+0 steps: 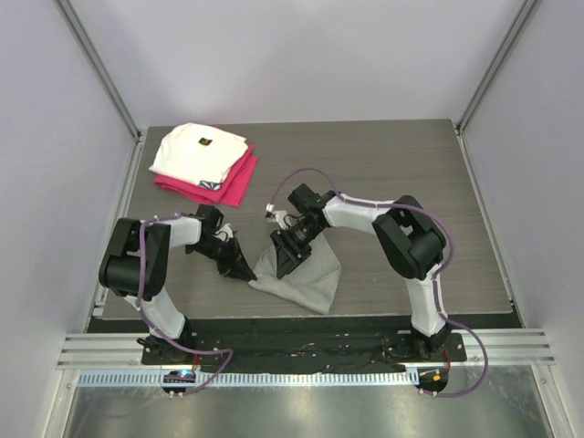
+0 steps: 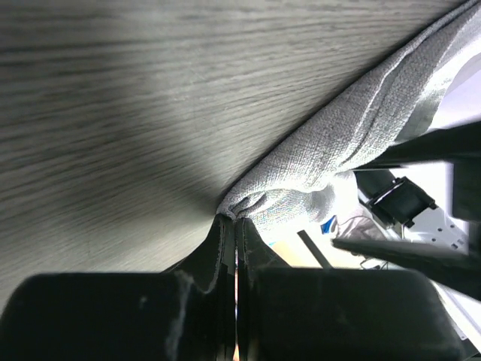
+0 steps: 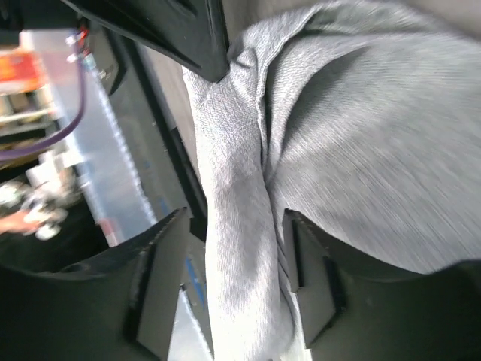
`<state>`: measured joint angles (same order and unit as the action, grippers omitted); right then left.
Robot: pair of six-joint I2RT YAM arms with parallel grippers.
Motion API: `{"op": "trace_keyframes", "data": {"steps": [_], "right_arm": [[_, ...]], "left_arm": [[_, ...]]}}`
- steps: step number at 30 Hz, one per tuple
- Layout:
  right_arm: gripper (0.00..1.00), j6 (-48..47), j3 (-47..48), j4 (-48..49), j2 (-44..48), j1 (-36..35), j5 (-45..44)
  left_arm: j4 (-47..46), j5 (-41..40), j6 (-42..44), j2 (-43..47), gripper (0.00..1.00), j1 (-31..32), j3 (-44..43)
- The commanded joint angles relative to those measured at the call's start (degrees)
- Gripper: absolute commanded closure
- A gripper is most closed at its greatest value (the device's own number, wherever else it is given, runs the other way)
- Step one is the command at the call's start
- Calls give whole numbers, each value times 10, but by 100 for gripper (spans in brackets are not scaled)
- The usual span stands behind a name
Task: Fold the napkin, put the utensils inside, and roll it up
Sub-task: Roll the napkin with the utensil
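- Top view: locate the large, plain light-grey soft cloth napkin (image 1: pixel 306 278), bunched on the near middle of the grey wood-grain bench (image 1: pixel 411 164). Note it lies well apart from the folded white cloth (image 1: pixel 196 148) and the magenta-red folded cloth (image 1: pixel 235 182) at the far left corner.
- Note the left end effector (image 1: pixel 246 269) at the napkin's left tip, with the right end effector (image 1: pixel 285 263) just beside it over the same edge.
- Do not count on seeing the utensil: not made out in any view.
- Left wrist view: confirm the left end effector (image 2: pixel 235 219) clamped shut on a pinched corner of the napkin (image 2: pixel 338 143), low against the bench (image 2: pixel 113 113).
- Treat the fold as the step in hand, judging by the crumpled cloth. Carry the pinched corner across in a low arc, hold the clamp firm, and avoid dragging the rest of the cloth.
- Right wrist view: read the right end effector (image 3: pixel 237 278) as spread open. Observe a rolled band of napkin (image 3: pixel 240 188) running between the fingers (image 3: pixel 161 278) with no squeeze visible.
- Clear that band from the right fingers before any pull by the left arm, as a snag looks likely otherwise. Then pinch a matching corner so that both edges travel together.
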<state>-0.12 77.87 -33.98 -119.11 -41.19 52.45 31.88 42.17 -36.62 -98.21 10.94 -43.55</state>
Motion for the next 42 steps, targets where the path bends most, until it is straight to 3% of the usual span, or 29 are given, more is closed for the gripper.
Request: {"op": "trace_keyframes", "data": {"steps": [1, 2, 7, 10, 13, 19, 24, 29, 33, 39, 40, 42], "right_arm": [[35, 0, -4, 13, 98, -10, -122], [34, -1, -14, 12, 112, -28, -146], [30, -26, -75, 57, 222, -132, -440], [29, -30, -124, 87, 256, -193, -550], [29, -37, -147, 105, 268, -245, -620], [29, -26, -176, 132, 263, -290, -649], [33, -30, -193, 156, 243, -290, -636], [56, -23, -195, 159, 222, -279, -610], [65, -5, -202, 164, 219, -232, -486], [69, 13, -219, 175, 208, -157, -315], [69, 13, -219, 175, 198, -147, -264], [70, 14, -217, 174, 185, -127, -210]], "left_arm": [[5, -16, -17, -8, 100, 3, -16], [7, -17, -17, -9, 100, 3, -19], [27, -25, -16, -14, 100, 3, -36], [39, -31, -13, -16, 100, 4, -43], [45, -34, -12, -16, 100, 4, -47], [52, -41, -10, -17, 100, 4, -56], [60, -45, -6, -18, 100, 4, -64], [63, -44, -3, -19, 100, 4, -71], [62, -42, 4, -11, 97, 4, -74], [68, -54, 12, 14, 65, 2, -87], [70, -58, 14, 18, 53, 3, -89], [68, -60, 21, 34, 43, 2, -92]]}}
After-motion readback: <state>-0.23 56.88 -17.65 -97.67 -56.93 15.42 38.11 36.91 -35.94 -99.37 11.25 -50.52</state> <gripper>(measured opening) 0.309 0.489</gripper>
